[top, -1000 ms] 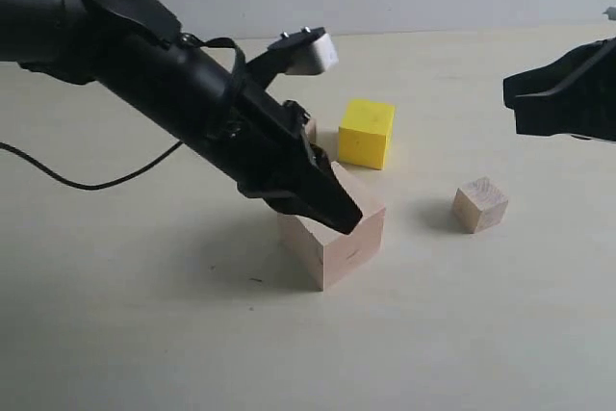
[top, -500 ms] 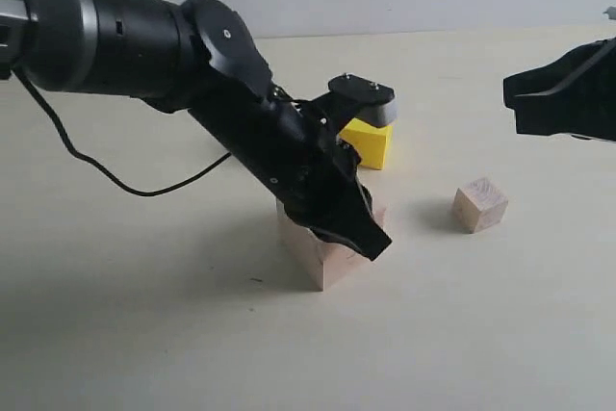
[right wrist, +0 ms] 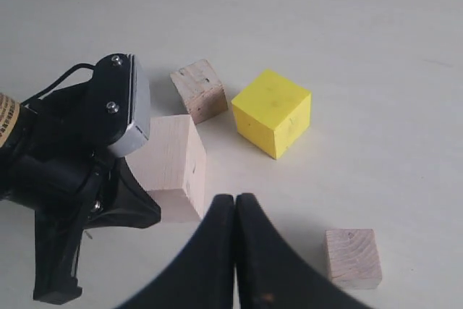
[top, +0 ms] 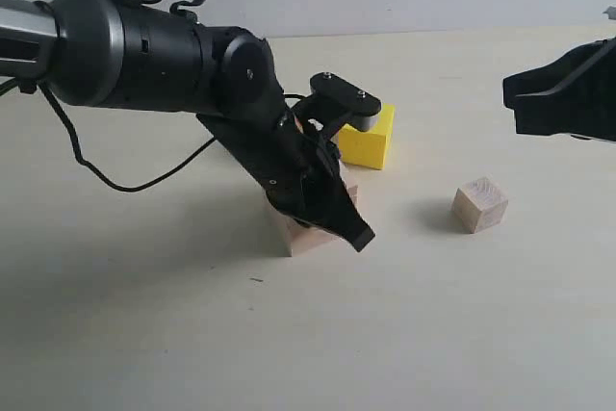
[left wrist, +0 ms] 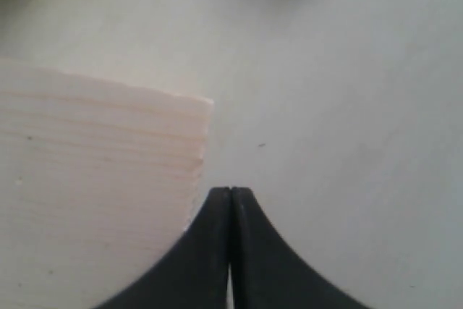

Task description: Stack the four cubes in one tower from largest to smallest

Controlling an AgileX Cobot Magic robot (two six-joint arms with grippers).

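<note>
A pale tabletop runs back to a grey wall. The left gripper, jaws pressed together on nothing, slants down to the table, tips close against the side of the large pale wooden cube. Just beyond that cube sit the small brownish wooden cube and the bright yellow cube, near each other but apart. The smallest pale cube lies well off, toward the right gripper, which hangs above the table, also clamped empty.
</note>
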